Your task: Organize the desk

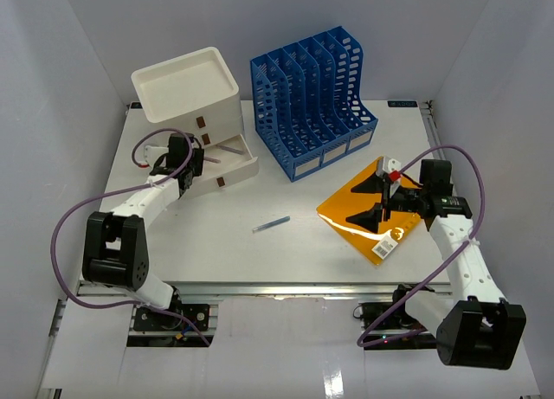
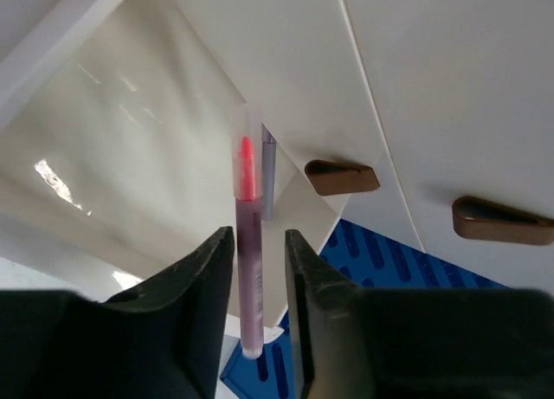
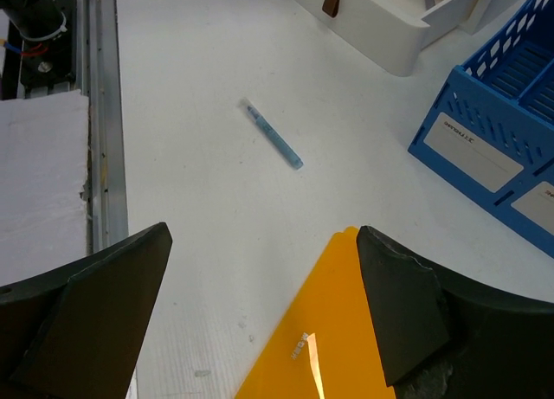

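On the white desk [image 1: 260, 260] a blue pen [image 1: 271, 224] [image 3: 274, 138] lies near the middle. An orange folder [image 1: 368, 213] [image 3: 320, 338] lies flat at the right. My right gripper [image 1: 370, 200] [image 3: 264, 234] hovers open over the folder's left corner with nothing between its fingers. My left gripper [image 1: 189, 167] [image 2: 260, 239] is over the pulled-out drawer [image 1: 229, 165] [image 2: 147, 157]. A pink highlighter [image 2: 249, 269] stands between its parted fingers, with a gap on the right side. A grey pen [image 2: 268, 178] lies in the drawer beyond it.
The white drawer box [image 1: 190, 92] stands at the back left, with brown handles [image 2: 342, 177]. A blue file rack [image 1: 313, 103] [image 3: 502, 131] stands at the back centre. A metal rail [image 3: 106, 113] runs along the desk's near edge.
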Robot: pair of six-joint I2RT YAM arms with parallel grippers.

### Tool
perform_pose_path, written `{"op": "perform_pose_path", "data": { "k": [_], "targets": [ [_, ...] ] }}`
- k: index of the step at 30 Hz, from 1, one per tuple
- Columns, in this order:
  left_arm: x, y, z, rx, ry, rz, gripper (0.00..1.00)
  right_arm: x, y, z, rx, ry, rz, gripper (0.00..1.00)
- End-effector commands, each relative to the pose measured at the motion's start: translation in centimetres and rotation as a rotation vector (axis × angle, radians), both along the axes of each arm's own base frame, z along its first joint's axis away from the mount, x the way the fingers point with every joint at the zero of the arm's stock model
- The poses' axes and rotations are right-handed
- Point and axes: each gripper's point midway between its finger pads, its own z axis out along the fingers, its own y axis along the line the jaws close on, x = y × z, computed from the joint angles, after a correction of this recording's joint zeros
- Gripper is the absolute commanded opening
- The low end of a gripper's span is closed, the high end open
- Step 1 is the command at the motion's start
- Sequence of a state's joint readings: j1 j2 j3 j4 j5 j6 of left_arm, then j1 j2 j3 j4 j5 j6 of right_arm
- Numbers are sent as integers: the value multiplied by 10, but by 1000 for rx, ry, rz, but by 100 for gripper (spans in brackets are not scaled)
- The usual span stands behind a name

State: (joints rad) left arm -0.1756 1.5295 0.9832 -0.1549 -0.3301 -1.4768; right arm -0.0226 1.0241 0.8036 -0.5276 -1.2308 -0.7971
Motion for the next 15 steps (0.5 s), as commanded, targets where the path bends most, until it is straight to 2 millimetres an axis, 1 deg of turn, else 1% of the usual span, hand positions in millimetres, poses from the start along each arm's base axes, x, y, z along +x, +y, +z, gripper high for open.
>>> {"op": "perform_pose_path", "data": {
  "k": [1, 3, 4, 6, 8, 10, 12, 13, 15],
  "targets": [
    [2, -14, 30, -28, -108, -106, 56, -20, 19, -13, -39, -59, 149, 96],
    [-1, -21, 39, -9, -146, -171, 65, -30, 29, -28, -100, -54, 211, 97],
    [-8, -26, 41, -3, -159, -220, 66, -36, 38, -41, -161, -68, 268, 97],
    [-16, -33, 52, 4, -209, -280, 73, -44, 46, -60, -264, -97, 340, 97],
    [-27, -41, 63, 29, -259, -370, 77, -56, 58, -66, -308, -153, 441, 98],
    [-47, -54, 74, 75, -326, -515, 85, -61, 67, -71, -342, -223, 530, 97],
    [-72, -68, 81, 158, -399, -686, 87, -55, 79, -72, -374, -262, 581, 97],
    [-83, -72, 81, 189, -420, -748, 88, -53, 88, -76, -402, -268, 611, 97],
    [-111, -78, 77, 272, -437, -873, 90, -49, 105, -87, -460, -261, 663, 97]
  ]
}}
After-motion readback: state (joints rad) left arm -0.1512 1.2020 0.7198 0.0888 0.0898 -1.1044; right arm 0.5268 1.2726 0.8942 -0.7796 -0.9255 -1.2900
